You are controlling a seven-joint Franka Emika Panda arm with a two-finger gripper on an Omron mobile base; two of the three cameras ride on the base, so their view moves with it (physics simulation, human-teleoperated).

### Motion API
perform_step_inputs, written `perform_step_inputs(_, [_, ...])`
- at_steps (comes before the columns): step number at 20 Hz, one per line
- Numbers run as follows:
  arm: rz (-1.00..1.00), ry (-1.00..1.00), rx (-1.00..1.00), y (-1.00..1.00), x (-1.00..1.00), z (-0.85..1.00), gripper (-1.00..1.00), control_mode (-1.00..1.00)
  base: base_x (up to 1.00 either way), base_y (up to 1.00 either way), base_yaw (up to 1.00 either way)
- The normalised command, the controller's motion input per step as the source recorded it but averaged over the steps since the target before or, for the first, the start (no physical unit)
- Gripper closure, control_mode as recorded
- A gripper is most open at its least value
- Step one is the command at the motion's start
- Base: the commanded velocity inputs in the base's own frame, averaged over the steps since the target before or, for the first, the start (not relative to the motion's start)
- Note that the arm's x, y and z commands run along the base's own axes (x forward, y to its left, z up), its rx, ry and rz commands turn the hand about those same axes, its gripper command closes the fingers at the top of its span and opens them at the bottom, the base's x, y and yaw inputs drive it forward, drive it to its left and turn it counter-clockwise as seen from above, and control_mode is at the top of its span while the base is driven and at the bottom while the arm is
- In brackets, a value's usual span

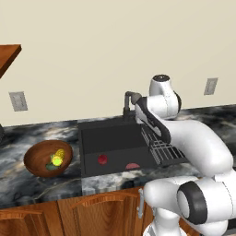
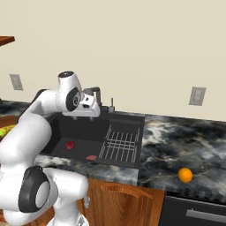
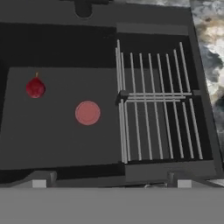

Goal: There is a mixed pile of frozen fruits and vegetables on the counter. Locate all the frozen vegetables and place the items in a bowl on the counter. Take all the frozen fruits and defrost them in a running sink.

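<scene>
Left base view. The round reddish-brown wooden bowl (image 1: 47, 158) sits on the dark marbled stone counter (image 1: 18, 184) to the left of the black rectangular sink (image 1: 115, 150) and holds the yellow corn cob (image 1: 57, 158), with a dark green piece (image 1: 49, 166) just beside it. On the sink floor lies the small dark red ball (image 1: 102, 159), near a flat pinkish-red patch (image 1: 132, 166) (the drain, by its look). The white arm reaches over the dark wire rack (image 1: 161, 148).

Right base view. The small orange ball (image 2: 185, 175) rests on the counter well to the right of the sink, apart from everything else. The dark faucet (image 2: 98, 95) stands at the far edge of the basin; no running water can be made out.

Hand view. The camera looks down into the sink at the red ball, patch and rack; the gripper (image 3: 111, 183) stands spread wide, holding nothing.

Progress, as judged: vegetables bowled, one fruit in the sink; the orange ball and the running water appear to remain.
</scene>
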Motion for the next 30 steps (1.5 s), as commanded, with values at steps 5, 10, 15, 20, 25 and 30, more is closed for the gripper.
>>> perform_step_inputs(5, [-0.26,0.04,-0.01,-0.79,0.01,-0.15,-1.00,-1.00,0.00,0.00,0.00])
perform_step_inputs(10, [-0.25,0.09,0.00,-0.82,0.03,-0.05,-1.00,-1.00,0.00,0.00,0.00])
perform_step_inputs(15, [-0.20,0.09,0.00,-0.89,0.09,-0.04,-1.00,-1.00,0.00,0.00,0.00])
perform_step_inputs(20, [-0.18,0.13,0.00,-0.96,0.02,-0.02,-1.00,-1.00,0.00,0.00,0.00])
perform_step_inputs(25, [-0.18,0.17,0.00,-0.93,-0.02,-0.16,-1.00,-1.00,0.00,0.00,0.00])
perform_step_inputs(30, [-0.18,0.05,0.00,-0.67,-0.37,-0.34,-1.00,-1.00,0.00,0.00,0.00])
